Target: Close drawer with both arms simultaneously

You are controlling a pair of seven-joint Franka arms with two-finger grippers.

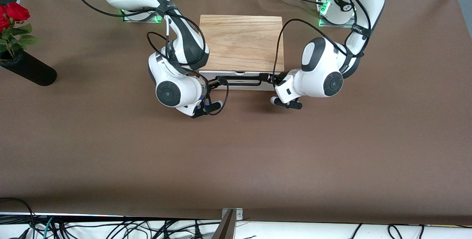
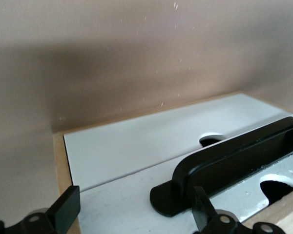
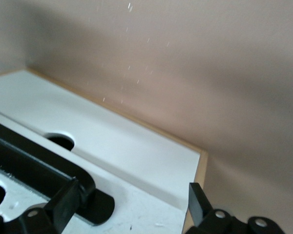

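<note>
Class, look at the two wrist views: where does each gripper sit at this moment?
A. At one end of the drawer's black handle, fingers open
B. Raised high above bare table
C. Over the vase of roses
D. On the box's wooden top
A: the left gripper and the right gripper each straddle an end of the black handle on the drawer, fingers spread apart.

Drawer (image 1: 241,83): white front panel, wide black wire handle (image 1: 241,79) across it, sits at the camera-facing side of the oak box (image 1: 241,42). Only a thin strip of the front shows below the box top in the front view. Wrist views show the white panel face and the handle's foot mounted flat on it.

Right arm (image 1: 177,65) comes down at the handle's end toward its own side; right gripper (image 3: 132,204) is at the panel, fingers spread.

Left arm (image 1: 324,69) mirrors it; left gripper (image 2: 136,209) is at the handle foot, fingers spread.
</note>
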